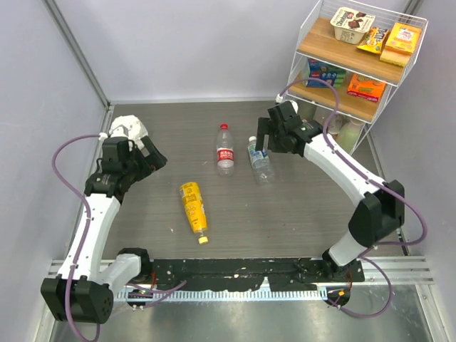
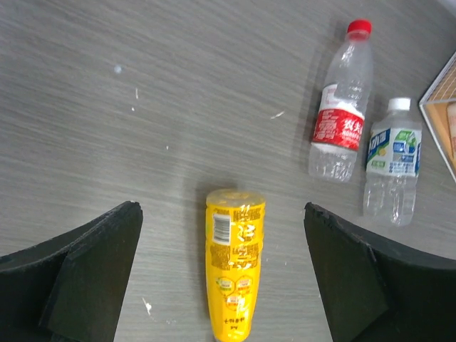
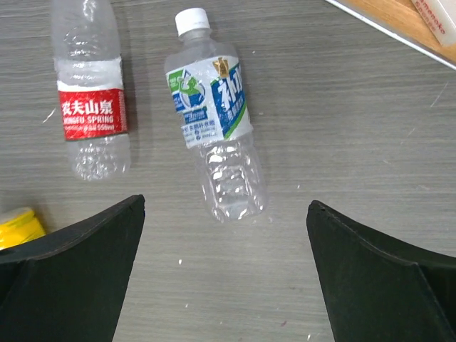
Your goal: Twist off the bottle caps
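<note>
Three bottles lie flat on the table, each with its cap on. The yellow bottle points its yellow cap toward the arm bases. The tall clear bottle has a red label and a red cap. Beside it lies the small clear bottle with a pale cap. My left gripper hangs open above the yellow bottle, empty. My right gripper hangs open over the small bottle's base, empty. Its pale cap points away.
A white wire shelf with boxed snacks stands at the back right, close to the right arm; its corner shows in the left wrist view. Grey walls close in the table on the left, back and right.
</note>
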